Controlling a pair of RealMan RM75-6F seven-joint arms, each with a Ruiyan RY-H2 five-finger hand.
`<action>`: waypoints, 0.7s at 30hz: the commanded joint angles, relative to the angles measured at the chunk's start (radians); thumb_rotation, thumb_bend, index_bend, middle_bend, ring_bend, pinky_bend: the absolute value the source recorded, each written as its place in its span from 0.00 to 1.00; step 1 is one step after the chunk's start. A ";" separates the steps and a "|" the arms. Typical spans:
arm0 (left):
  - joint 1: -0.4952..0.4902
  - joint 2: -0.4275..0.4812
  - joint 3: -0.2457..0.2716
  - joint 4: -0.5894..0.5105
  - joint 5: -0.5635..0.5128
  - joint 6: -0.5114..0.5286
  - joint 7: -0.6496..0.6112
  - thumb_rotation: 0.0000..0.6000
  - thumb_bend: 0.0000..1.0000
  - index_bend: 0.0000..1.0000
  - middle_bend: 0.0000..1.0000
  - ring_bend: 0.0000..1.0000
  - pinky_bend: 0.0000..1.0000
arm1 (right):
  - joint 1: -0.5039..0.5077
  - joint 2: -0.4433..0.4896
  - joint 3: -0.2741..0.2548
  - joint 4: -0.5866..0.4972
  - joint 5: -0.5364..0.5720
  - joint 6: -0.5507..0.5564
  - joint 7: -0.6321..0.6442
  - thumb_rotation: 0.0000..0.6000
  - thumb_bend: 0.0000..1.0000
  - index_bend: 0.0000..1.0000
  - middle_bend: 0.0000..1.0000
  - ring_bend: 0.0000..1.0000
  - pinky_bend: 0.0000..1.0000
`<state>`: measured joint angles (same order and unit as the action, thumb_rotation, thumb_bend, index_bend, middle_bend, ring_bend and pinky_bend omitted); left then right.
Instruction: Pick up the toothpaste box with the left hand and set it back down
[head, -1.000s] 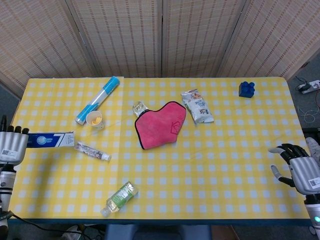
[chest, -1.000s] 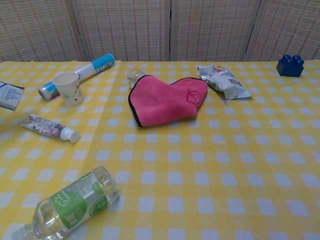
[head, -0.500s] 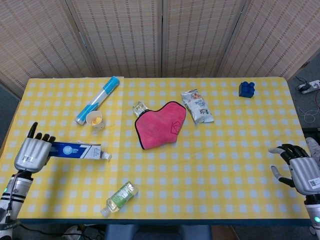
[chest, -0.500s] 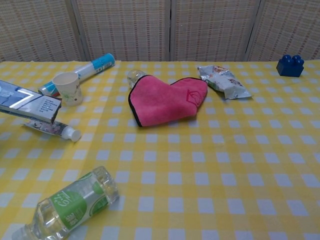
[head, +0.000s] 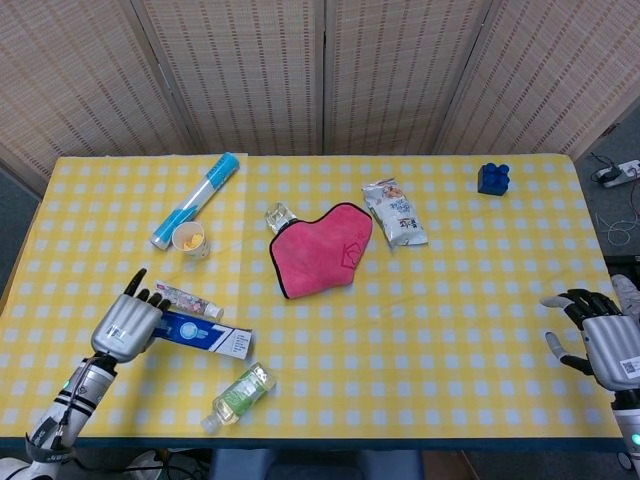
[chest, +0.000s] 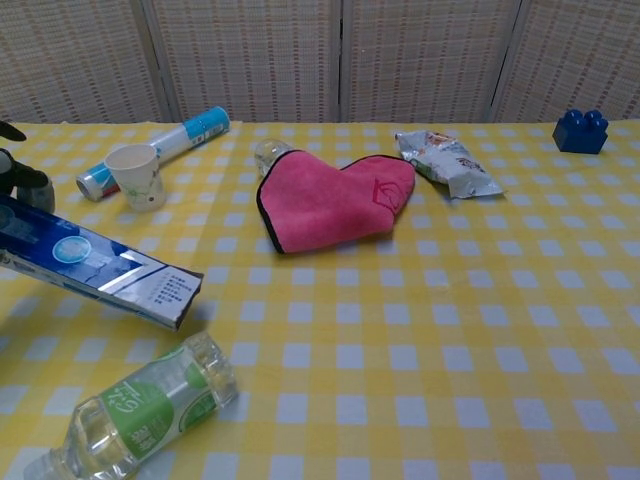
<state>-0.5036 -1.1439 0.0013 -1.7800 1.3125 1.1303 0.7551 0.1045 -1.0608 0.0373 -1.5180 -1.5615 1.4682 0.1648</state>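
Toothpaste box (head: 206, 337) gripped in left hand (head: 125, 324), fingers wrapped round its end, now carried in from the desk's (head: 450, 300) left edge to above the small tube (head: 188, 298) and near the bottle (head: 240, 394). Seemingly lifted off the desk, though contact is unclear. Right hand (head: 600, 342) unchanged, fingers spread, holding nothing.

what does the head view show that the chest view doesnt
Only the head view shows the right hand, open at the table's right edge, the small tube beside the box, and most of the left hand gripping the toothpaste box. Both views show the printed side panel at the box's free end. Both share the pink cloth, paper cup, blue tube, snack packet, blue block and green-label bottle.
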 joint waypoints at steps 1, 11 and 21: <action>-0.002 0.002 0.005 -0.024 -0.038 -0.023 0.010 1.00 0.26 0.24 0.38 0.36 0.06 | 0.000 0.000 0.000 0.001 0.000 0.001 0.001 1.00 0.32 0.32 0.32 0.21 0.21; 0.039 0.002 0.017 -0.057 -0.081 0.018 -0.031 1.00 0.26 0.00 0.05 0.14 0.06 | -0.002 -0.007 -0.002 0.013 0.001 0.000 0.012 1.00 0.32 0.32 0.32 0.21 0.21; 0.165 0.019 0.005 -0.045 -0.087 0.184 -0.221 1.00 0.26 0.00 0.03 0.13 0.06 | 0.001 -0.002 -0.005 0.016 0.002 -0.013 0.013 1.00 0.32 0.32 0.32 0.21 0.21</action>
<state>-0.3735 -1.1326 0.0100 -1.8316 1.2253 1.2763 0.5865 0.1054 -1.0639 0.0327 -1.5014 -1.5599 1.4556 0.1779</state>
